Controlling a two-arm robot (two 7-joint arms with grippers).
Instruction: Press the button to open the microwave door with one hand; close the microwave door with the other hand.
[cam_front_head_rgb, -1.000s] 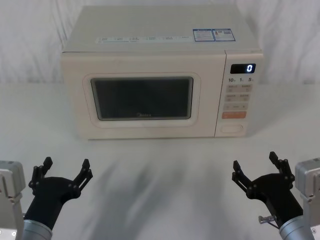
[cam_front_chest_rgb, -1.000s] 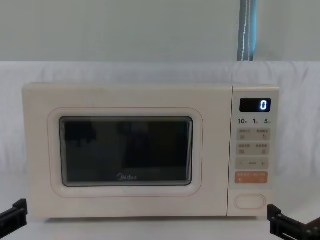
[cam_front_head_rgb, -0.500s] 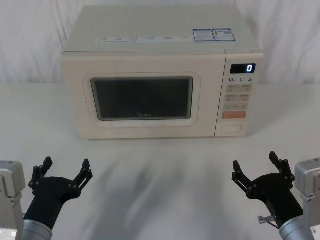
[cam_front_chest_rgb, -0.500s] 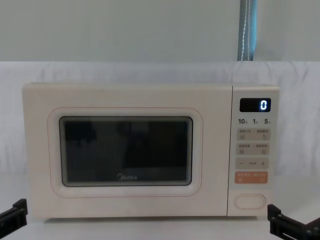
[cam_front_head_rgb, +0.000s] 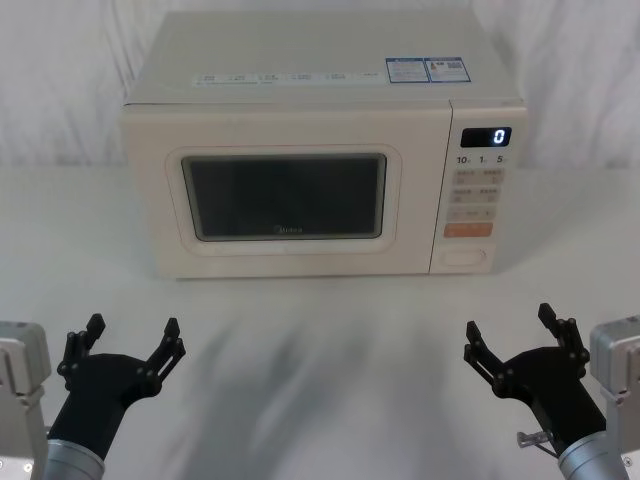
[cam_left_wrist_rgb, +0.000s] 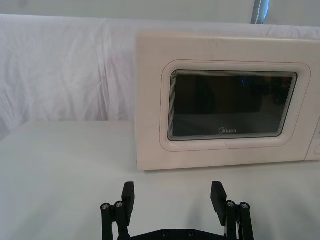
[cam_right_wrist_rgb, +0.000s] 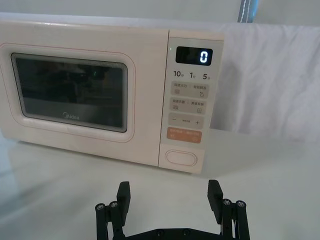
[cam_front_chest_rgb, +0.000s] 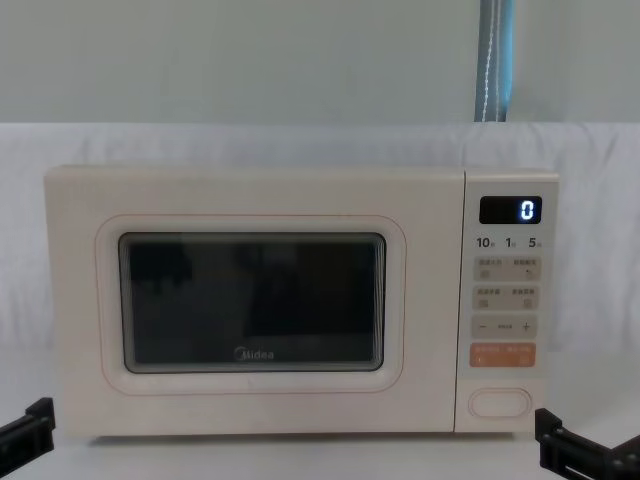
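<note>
On the white tabletop (cam_front_head_rgb: 330, 360), centre rear: one cream microwave, its microwave door (cam_front_head_rgb: 285, 195) shut flush, dark window facing the robot. Control panel at the door's right; the button (cam_front_head_rgb: 464, 256), a blank pill-shaped key, sits lowest on that panel, directly beneath an orange key (cam_front_head_rgb: 467, 229). Near edge, left: left claw (cam_front_head_rgb: 128, 337), fingers spread wide, holding nothing, well apart from the door. Near edge, right: right claw (cam_front_head_rgb: 520, 333), likewise spread wide and empty, roughly in line with the button but well short of it. Task status, by judgement: not begun; door closed, button untouched. Risks: with fingers this far apart, a tip could land on the orange key just above the button and start a function instead of releasing the door; a splayed claw may also straddle the button without depressing it. A released door would swing out toward the left claw's side, so a poorly placed arm could block it. Legible markings: "Midea" under the window; display (cam_right_wrist_rgb: 194, 55) reads "0"; "10", "1", "5" below it. Top-surface stickers (cam_front_head_rgb: 428, 69) too small to read.
</note>
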